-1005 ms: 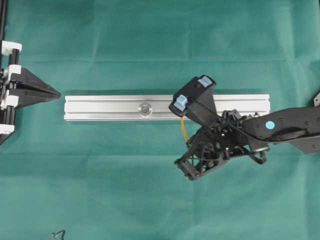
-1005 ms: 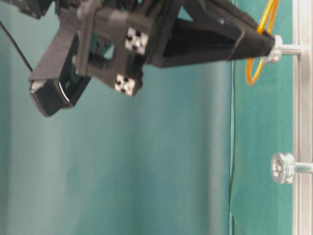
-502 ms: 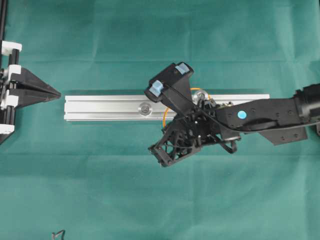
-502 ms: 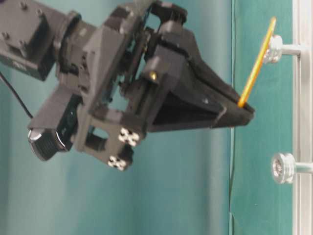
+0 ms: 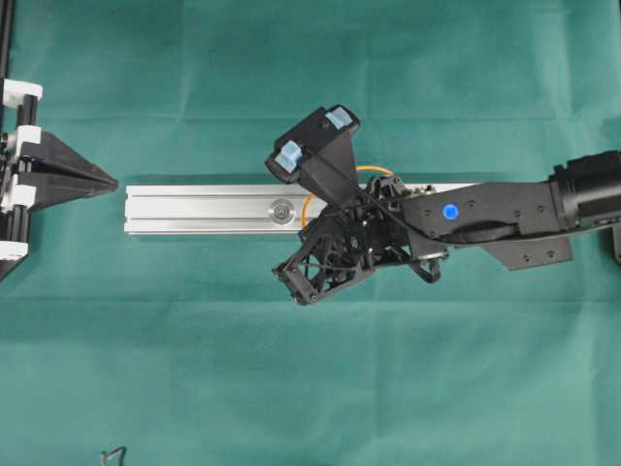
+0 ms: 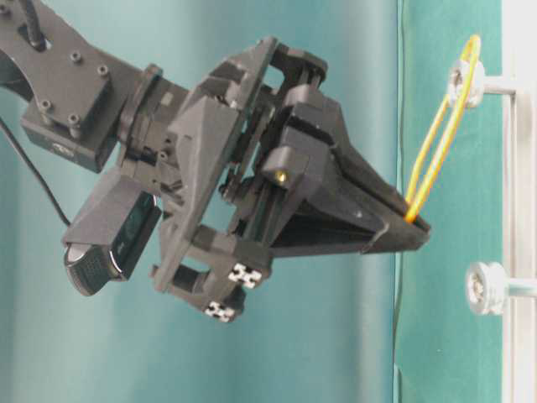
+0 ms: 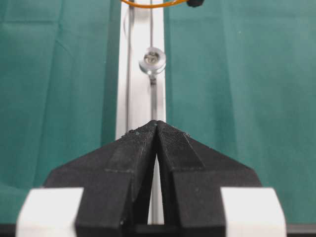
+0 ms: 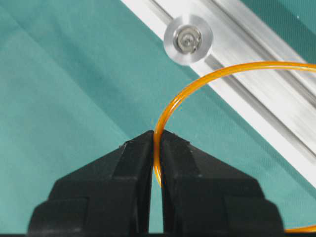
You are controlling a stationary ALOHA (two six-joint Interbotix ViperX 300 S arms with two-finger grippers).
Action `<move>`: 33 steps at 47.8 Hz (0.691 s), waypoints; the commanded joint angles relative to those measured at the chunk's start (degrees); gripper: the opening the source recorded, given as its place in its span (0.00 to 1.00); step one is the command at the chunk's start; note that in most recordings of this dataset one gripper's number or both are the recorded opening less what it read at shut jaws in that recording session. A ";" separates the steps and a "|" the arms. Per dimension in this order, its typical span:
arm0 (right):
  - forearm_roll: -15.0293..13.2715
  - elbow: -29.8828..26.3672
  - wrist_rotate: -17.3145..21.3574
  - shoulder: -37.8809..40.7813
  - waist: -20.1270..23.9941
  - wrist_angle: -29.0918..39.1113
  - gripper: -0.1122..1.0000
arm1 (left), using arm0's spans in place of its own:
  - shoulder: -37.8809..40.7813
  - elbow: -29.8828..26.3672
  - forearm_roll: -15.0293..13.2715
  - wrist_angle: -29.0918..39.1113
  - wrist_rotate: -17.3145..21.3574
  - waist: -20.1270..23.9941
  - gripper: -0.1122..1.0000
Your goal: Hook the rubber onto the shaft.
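Pinching the rubber [image 8: 170, 111] between closed tips, the right gripper [image 8: 157, 140] sits over the silver rail [image 5: 194, 209] w/ the band in a slack, wide loop. Far end of the orange loop is hooked round one shaft [image 6: 466, 82] on the rail; a 2nd shaft [image 6: 485, 288], nearer the gripper tips, has no band on it. Left gripper [image 7: 157, 129] is shut, nothing in it, pointing along the rail from its left end. Green cloth [image 5: 291, 369] underneath.

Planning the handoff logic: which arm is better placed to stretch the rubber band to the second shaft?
The right. Its gripper already pinches the orange rubber band, looped over one shaft and close to the free shaft. The left gripper sits shut and empty beyond the rail's end.
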 commanded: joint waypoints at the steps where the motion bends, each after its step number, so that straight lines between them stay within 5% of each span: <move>1: -0.26 -1.67 0.00 -0.79 -0.26 -1.41 0.16 | 0.44 -1.85 0.18 -0.35 0.00 -0.09 0.10; 33: -0.88 -5.19 0.00 3.96 -1.85 -3.69 0.16 | 0.44 -1.76 0.09 -0.35 0.09 -0.09 0.10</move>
